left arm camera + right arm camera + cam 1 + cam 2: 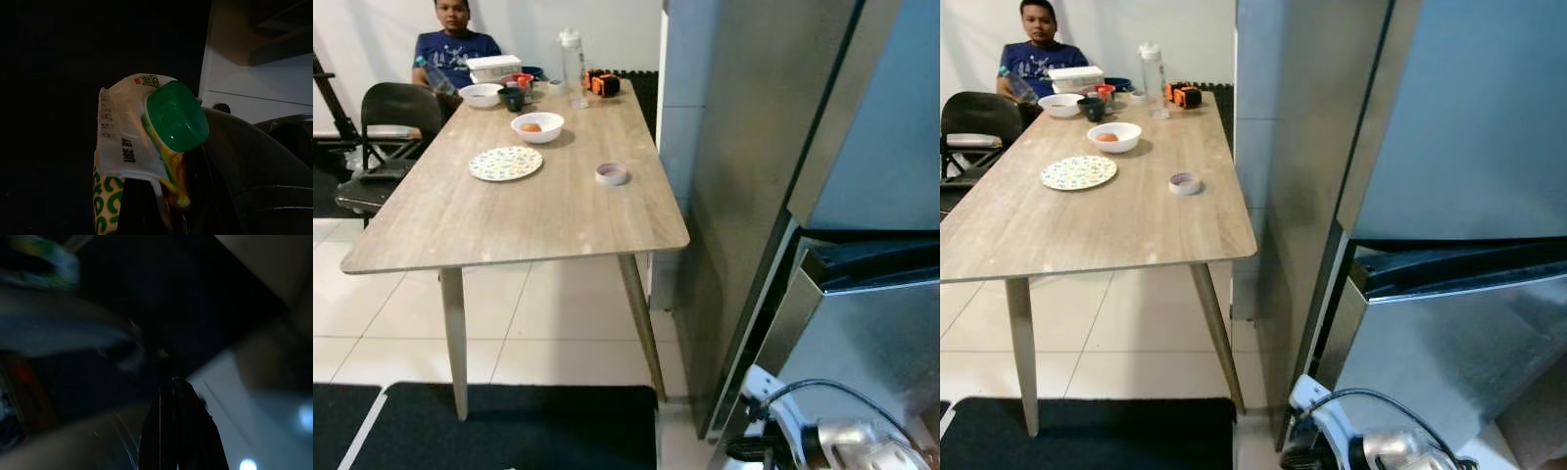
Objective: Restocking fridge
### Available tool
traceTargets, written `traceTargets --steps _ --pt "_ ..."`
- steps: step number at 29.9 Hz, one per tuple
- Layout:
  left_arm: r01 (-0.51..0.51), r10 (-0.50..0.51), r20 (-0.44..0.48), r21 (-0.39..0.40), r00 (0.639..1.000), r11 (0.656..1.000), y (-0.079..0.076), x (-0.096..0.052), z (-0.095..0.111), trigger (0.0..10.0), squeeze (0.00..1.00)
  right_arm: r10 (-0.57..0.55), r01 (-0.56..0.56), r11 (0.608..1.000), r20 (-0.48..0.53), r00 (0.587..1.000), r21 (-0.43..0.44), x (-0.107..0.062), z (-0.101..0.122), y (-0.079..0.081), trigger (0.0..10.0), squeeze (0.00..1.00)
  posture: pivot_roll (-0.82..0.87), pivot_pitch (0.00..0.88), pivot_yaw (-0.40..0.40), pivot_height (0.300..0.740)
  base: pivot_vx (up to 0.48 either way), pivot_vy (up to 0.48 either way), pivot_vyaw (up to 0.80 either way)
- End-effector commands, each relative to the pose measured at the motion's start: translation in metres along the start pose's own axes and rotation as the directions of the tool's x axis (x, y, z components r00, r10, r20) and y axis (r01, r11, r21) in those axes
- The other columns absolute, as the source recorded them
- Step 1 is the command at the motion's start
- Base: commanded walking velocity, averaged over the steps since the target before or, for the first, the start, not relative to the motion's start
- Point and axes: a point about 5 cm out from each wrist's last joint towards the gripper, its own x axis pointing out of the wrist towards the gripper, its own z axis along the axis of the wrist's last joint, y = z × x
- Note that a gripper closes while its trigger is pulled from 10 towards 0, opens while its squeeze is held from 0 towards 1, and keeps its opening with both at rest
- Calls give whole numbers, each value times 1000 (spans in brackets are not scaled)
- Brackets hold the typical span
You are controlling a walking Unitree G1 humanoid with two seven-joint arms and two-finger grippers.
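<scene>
White floor tiles run under a long wooden table (509, 215) at ten o'clock, with a steel fridge (773, 147) rising at two o'clock. On the table sit a patterned plate (505, 163), a bowl (537, 126) and a roll of tape (611, 174); a person (453, 44) sits at the far end.

From the left wrist, the left gripper (161, 205) is clamped on a juice carton (132, 147), its long axis running away from the wrist, green cap (177, 116) at the near end.

From the right wrist, the right gripper (178, 431) has its fingers pressed together, in blurred dark.
</scene>
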Motion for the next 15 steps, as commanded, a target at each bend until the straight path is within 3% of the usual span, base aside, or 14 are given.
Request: traceTargets --steps 1,5,6,7,8,14,15 --pt "21 -22 -50 -11 999 1000 -5 -1 -11 10000 0 -105 110 990 -56 993 88 1 -28 -3 0 0 -54 43 -17 740 0 0 0" --pt "15 -15 -50 -7 999 1000 -3 -1 -11 10000 0 -196 210 966 -103 975 148 2 -48 -4 0 0 -46 37 -17 740 0 0 0" --pt "11 -11 -53 2 999 1000 -1 -2 -10 10000 0 -320 351 905 -161 934 239 1 -69 -4 4824 0 -37 23 -17 740 0 0 0" --pt "10 -10 -55 6 998 1000 -1 -2 -11 10000 0 -354 393 878 -182 917 273 0 -76 -4 4824 0 -36 14 -17 740 0 0 0" --pt "10 -10 -57 9 998 1000 0 -2 -11 10000 0 -382 428 850 -203 902 306 -1 -83 -2 10000 0 -36 14 -17 740 0 0 0" --pt "16 -12 -76 52 997 999 1 -3 -11 10000 0 -454 572 741 -366 812 351 -13 -130 15 10000 0 -21 0 -7 740 0 0 0" --pt "16 -12 -76 52 997 999 1 -3 -11 10000 0 -454 572 741 -366 812 351 -13 -130 15 10000 0 -21 0 -7 740 0 0 0"
